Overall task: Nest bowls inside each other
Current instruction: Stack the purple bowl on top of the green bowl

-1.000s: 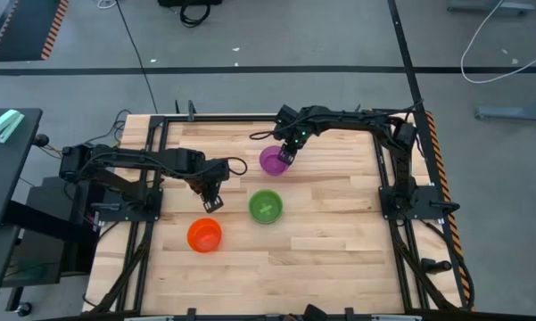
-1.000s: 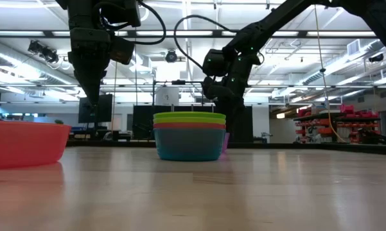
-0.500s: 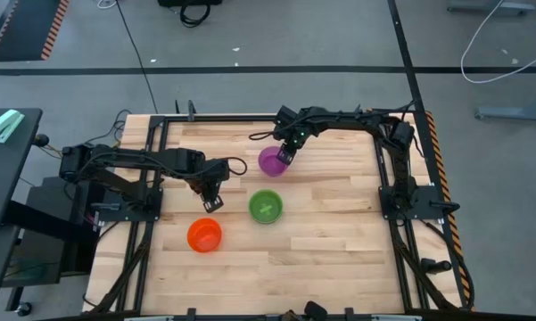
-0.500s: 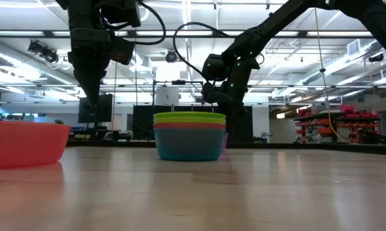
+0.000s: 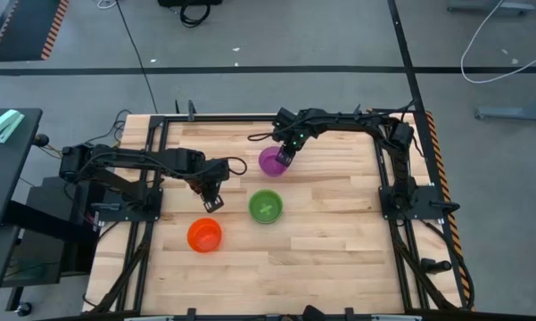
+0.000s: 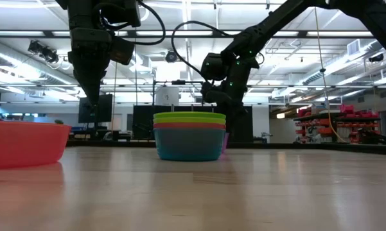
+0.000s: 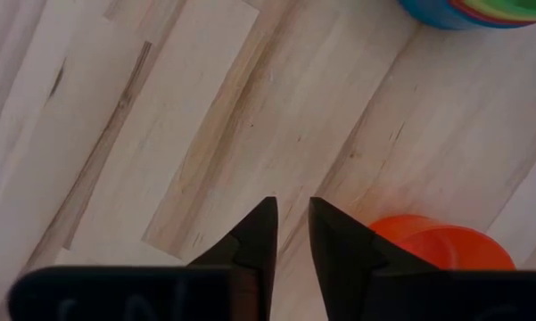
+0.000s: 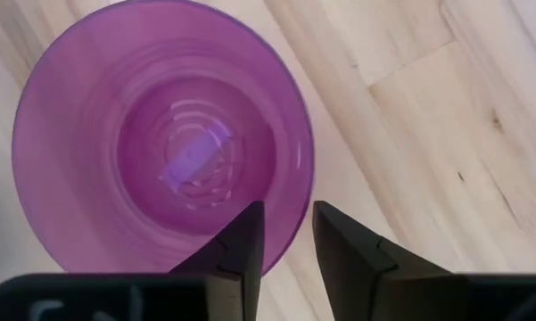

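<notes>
A purple bowl stands upright on its base on the wooden table, toward the far side. My right gripper hovers open over its rim, pointing down. One finger is above the inside and one beyond the outside, and bare wood shows in the gap. A stack of nested bowls, green on top and blue outermost, sits mid-table. An orange bowl stands alone nearer the front. My left gripper hangs above bare wood between the stack and the orange bowl. Its fingers are slightly apart and hold nothing.
Black frame rails run along the table's left, right and far edges. Bare wood lies open on the table's near right part. Beyond the table, the low view shows a workshop room.
</notes>
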Robot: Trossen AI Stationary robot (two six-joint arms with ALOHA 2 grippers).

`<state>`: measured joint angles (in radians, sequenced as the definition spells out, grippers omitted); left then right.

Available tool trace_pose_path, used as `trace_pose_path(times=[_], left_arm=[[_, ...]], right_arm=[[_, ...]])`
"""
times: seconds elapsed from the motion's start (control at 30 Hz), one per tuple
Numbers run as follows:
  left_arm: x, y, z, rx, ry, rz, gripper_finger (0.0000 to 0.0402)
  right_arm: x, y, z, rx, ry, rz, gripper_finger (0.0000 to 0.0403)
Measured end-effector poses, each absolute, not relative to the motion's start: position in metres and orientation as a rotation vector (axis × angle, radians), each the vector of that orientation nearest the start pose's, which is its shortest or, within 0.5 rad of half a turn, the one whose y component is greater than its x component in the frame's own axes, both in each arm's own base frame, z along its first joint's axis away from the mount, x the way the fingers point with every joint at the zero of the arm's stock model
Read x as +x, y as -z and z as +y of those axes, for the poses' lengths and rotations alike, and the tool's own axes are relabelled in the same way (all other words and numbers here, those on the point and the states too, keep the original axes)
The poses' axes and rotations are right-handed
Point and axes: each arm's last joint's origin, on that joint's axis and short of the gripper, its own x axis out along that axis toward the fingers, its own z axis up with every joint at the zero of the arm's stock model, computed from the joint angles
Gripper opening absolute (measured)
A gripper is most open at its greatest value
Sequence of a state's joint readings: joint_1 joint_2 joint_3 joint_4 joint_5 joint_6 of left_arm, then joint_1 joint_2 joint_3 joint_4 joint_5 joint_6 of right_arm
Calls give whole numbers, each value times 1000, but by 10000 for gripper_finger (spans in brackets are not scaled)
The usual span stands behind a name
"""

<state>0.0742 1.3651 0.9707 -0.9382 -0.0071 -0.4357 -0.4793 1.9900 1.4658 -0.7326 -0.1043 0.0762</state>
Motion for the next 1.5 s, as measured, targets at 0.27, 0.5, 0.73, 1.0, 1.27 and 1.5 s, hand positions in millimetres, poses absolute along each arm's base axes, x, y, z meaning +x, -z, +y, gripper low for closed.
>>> trace_pose_path(times=[0.27, 0.5, 0.73, 1.0, 1.27, 1.5], left_arm=[[238, -229, 9, -399, -335, 1301, 76], [238, -229, -5, -371, -339, 1298, 71], [237, -229, -22, -355, -349, 1290, 79], [236, -228, -34, -353, -383, 1273, 71], [213, -192, -41, -459, -448, 1422, 62], [208, -188, -48, -515, -451, 1442, 71]], right_arm=[[356, -182, -182, 428, 384, 1200, 48], [355, -182, -184, 382, 420, 1204, 12], [355, -183, -185, 311, 400, 1219, 4], [356, -191, -173, 261, 339, 1307, 2], [377, -229, -145, 131, 265, 1304, 0], [392, -267, -121, 75, 215, 1245, 0]])
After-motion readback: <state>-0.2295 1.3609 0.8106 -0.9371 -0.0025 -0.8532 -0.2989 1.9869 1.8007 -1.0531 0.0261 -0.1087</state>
